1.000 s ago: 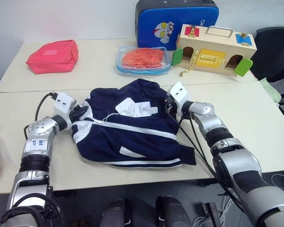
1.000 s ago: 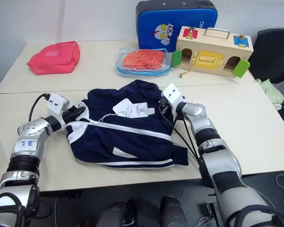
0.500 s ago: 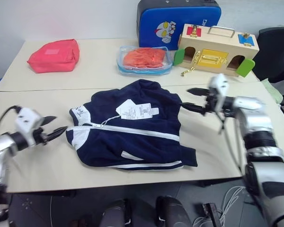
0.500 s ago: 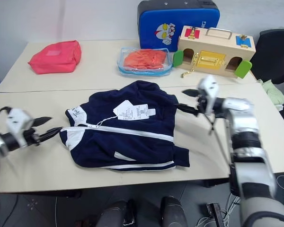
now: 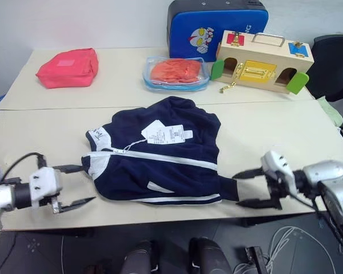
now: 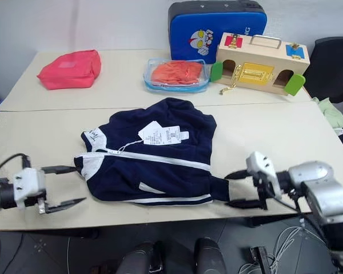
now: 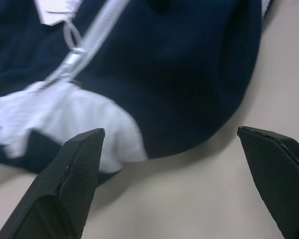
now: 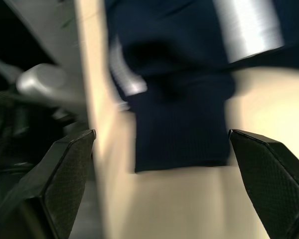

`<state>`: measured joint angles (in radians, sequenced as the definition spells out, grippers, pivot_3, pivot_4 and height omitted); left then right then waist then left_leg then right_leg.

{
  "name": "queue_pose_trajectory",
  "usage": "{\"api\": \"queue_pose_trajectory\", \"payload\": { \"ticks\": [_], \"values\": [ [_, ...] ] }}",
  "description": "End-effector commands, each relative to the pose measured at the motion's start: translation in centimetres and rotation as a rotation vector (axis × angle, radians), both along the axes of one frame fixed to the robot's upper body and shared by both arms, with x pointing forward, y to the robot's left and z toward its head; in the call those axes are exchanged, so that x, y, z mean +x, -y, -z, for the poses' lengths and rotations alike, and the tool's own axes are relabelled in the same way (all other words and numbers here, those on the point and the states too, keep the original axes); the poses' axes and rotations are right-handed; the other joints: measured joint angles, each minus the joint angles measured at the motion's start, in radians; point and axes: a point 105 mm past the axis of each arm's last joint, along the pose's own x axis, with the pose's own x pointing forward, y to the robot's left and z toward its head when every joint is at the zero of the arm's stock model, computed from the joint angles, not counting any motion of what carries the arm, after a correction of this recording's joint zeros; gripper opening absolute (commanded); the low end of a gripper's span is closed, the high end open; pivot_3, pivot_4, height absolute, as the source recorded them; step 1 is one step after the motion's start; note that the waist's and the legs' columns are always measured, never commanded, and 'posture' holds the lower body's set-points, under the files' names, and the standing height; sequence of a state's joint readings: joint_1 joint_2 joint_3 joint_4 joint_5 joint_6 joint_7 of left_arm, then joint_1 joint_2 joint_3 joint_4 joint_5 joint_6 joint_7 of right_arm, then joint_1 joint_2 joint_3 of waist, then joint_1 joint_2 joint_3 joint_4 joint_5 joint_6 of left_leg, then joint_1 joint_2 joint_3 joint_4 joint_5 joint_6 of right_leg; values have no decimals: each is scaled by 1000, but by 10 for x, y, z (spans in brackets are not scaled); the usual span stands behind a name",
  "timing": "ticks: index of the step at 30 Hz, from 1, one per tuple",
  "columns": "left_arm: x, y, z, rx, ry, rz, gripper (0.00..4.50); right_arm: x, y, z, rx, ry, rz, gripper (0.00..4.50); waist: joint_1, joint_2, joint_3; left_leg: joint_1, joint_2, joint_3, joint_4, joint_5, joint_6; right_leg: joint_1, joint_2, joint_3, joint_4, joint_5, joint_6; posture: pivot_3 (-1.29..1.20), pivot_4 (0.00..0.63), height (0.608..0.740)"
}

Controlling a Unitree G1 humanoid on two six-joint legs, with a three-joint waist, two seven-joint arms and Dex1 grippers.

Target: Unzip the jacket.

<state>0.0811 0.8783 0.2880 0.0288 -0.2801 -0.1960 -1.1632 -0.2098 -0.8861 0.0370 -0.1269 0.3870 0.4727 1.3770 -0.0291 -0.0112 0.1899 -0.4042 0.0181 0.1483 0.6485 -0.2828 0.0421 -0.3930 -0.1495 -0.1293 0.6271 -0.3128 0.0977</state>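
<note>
- Left tool (image 5: 73,185) hangs spread and empty at the counter's (image 5: 286,131) near edge, just beside the jacket's white collar.
- Right tool (image 5: 252,188) is spread too, empty, by the cuff at the near edge.
- The jacket (image 5: 160,154) lies flat mid-counter, zipper (image 5: 160,157) closed except at the collar, paper tags (image 5: 166,133) on top.
- Farther back: red pouch (image 5: 67,67), bagged orange cloth (image 5: 174,71), wooden latch box (image 5: 266,60).

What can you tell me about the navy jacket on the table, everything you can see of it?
The jacket is soft navy fabric with thin white stripes, white collar panels and a white zipper that looks closed except at the collar. White paper tags lie on top. It lies crumpled flat on the table near its front edge, collar toward the left tool, hem toward the right tool. Neither tool touches it.
</note>
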Motion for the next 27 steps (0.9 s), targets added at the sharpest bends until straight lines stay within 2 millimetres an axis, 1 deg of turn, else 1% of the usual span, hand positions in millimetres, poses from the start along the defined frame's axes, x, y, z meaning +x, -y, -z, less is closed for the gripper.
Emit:
{"api": "queue_pose_trajectory", "payload": {
  "ticks": [1,2,4,5,7,9,14,16,17,18,19,20,22,24,26,27],
  "values": [
    [9,11,10,34,17,-10,4500,4,-8,6,-46,36,32,4477,3,0,0,0,0,0,0,0,0,0,0,0,0,0,0,0,150,740],
    [11,12,13,42,18,-23,4500,3,-10,10,-57,50,16,4477,3,-1,-1,0,0,0,0,0,0,0,0,0,0,0,0,0,150,740],
    [16,13,20,37,5,-55,4500,3,-14,15,-54,52,18,4082,4,-2,-1,0,0,-1,0,0,0,0,0,0,0,0,0,0,150,740],
    [18,14,21,26,6,-70,4313,4,-16,15,-43,49,26,3842,4,-2,-1,1,0,-1,0,0,0,1,0,0,-1,0,0,0,150,740],
    [16,17,24,7,-17,-70,3887,0,-19,15,-34,40,8,3145,4,-2,-1,1,0,-1,0,0,0,1,0,0,0,0,0,0,150,740],
    [12,19,27,4,-47,-56,3280,-4,-20,14,-24,38,-8,2489,5,-2,-1,1,0,-1,0,0,0,1,0,0,0,0,0,0,150,740],
    [-4,20,40,26,-124,-25,1678,-26,-12,15,-29,-17,-81,759,6,-2,-2,1,0,-1,0,0,0,1,0,-1,-1,0,0,0,150,740],
    [-17,29,39,-32,-184,10,1135,-47,-10,8,20,-92,-159,196,6,-2,-2,1,0,-1,0,0,0,1,0,-1,-1,0,0,0,150,740],
    [-25,34,39,-55,-221,35,780,-56,-8,5,36,-128,-188,0,6,-2,-2,1,0,-1,-1,0,1,1,0,-1,-1,0,0,0,150,740],
    [-31,37,39,-68,-247,51,521,-61,-7,3,45,-151,-205,0,6,-2,-2,1,1,-1,-1,-1,1,2,0,-1,-2,0,0,0,150,740],
    [-42,43,36,-103,-288,96,231,-68,-4,2,43,-185,-217,0,4,-2,-2,1,1,-1,-1,-1,2,3,0,-1,-3,0,0,0,150,740],
    [-51,46,34,-135,-320,118,37,-73,-2,1,42,-207,-225,0,1,-1,-1,1,1,-1,0,-2,3,3,0,0,-3,0,0,0,150,740],
    [-64,49,29,-183,-381,146,37,-81,2,0,39,-247,-233,0,-2,-2,-1,1,1,-1,0,-2,3,4,0,0,-4,0,0,0,150,740],
    [-74,46,30,-179,-427,143,37,-90,7,4,15,-285,-247,0,3,-2,-1,2,1,-1,0,-2,3,4,1,0,-4,0,0,0,150,740],
    [-79,44,32,-184,-472,130,37,-99,11,9,-10,-316,-270,0,9,-2,-1,1,1,-1,0,-2,2,3,1,-1,-4,0,0,0,150,740],
    [-80,42,33,-175,-466,125,37,-103,11,12,-11,-327,-279,0,14,-2,-1,1,1,-2,0,-2,2,3,1,-1,-4,0,0,0,150,740]
  ]
}}
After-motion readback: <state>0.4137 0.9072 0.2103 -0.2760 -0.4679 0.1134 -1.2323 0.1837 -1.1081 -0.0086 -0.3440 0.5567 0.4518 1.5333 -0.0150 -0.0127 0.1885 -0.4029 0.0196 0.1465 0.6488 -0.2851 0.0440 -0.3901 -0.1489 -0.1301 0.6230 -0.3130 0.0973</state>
